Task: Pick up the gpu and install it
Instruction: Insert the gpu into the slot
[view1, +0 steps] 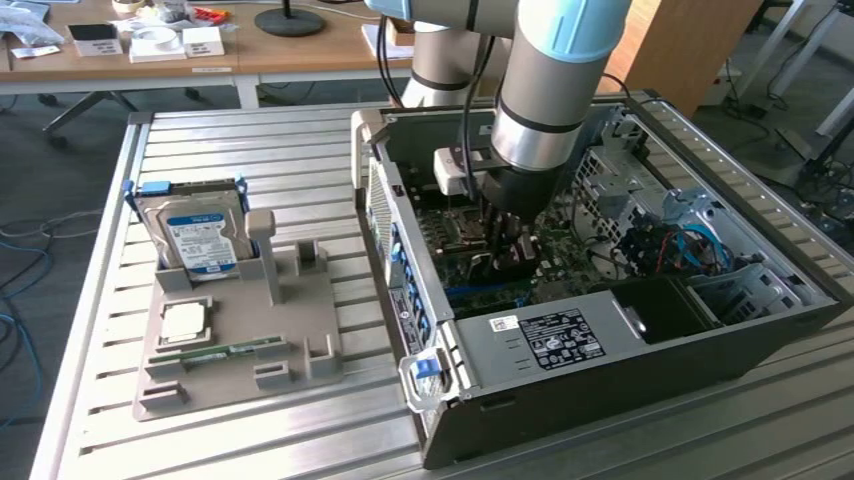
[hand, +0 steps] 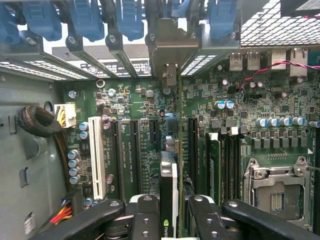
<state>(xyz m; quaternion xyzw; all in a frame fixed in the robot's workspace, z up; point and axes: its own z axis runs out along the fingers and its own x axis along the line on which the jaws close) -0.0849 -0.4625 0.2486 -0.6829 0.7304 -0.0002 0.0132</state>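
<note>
Black two-finger gripper (hand: 169, 212) clamps the thin black gpu card (hand: 168, 195) edge-on above the green motherboard (hand: 145, 145) inside the open grey computer case (view1: 601, 330). Card edge apparently sits over a long black slot (hand: 179, 150); good seating calls for keeping it upright, parallel to the slot, pressing evenly.

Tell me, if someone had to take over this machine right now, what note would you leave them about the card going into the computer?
Gripper: fingers shut on the gpu, held edge-on between them, down inside the open computer case.
GPU: over the motherboard, in line with the long black expansion slots and the rear bracket opening. Whether it already touches a slot cannot be told.
Done: gpu picked up and carried into the case.
Left: seating it in the slot and letting go.
Elsewhere: the hard drive stands in the grey parts holder outside the case.
</note>
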